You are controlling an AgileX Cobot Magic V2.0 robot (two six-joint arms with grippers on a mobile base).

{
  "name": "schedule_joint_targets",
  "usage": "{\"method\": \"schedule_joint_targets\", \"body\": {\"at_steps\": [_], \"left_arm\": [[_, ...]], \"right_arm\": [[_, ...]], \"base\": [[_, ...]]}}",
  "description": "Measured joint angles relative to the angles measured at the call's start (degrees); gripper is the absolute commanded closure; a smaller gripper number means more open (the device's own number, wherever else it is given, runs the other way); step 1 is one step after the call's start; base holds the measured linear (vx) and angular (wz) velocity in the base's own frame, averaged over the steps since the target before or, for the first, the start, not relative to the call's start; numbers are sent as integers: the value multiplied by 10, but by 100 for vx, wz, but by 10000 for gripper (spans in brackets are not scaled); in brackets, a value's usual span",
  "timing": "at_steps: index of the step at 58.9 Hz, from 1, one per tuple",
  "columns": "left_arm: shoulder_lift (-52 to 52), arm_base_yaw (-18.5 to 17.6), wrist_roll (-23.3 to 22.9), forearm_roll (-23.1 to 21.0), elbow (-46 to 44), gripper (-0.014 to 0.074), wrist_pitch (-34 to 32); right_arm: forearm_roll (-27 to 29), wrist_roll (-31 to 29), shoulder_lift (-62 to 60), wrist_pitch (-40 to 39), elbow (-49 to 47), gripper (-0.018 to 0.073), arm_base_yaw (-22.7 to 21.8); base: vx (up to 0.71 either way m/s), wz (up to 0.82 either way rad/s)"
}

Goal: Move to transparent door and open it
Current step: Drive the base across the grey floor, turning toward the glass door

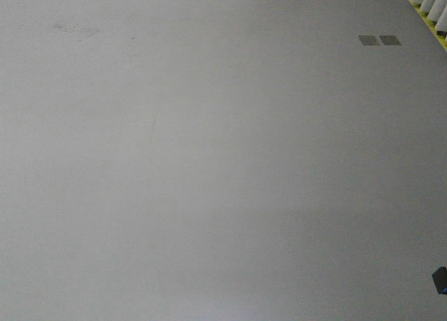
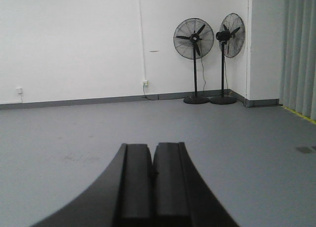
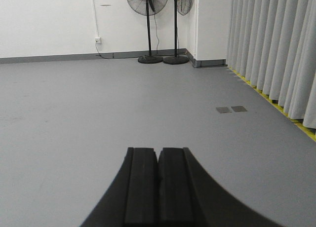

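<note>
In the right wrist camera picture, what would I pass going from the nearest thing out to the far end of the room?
the right gripper, shut → two grey floor plates → two pedestal fans → white back wall

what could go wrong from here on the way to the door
The transparent door shows in no view, so the robot may steer wrong, into the curtains on the right. The pedestal fans in the far corner show a loose cord that could snag. The left gripper and right gripper are both shut, so neither is ready to grasp.
</note>
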Motion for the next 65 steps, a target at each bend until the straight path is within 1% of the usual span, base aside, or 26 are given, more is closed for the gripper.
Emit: {"method": "schedule_joint_targets", "body": {"at_steps": [36, 65], "left_arm": [[0, 0, 0, 0, 0, 603, 0], [0, 0, 0, 0, 0, 603, 0]], "right_arm": [[0, 0, 0, -1, 0, 565, 0], [0, 0, 0, -1, 0, 565, 0]], "base": [[21, -2], [29, -6]]}}
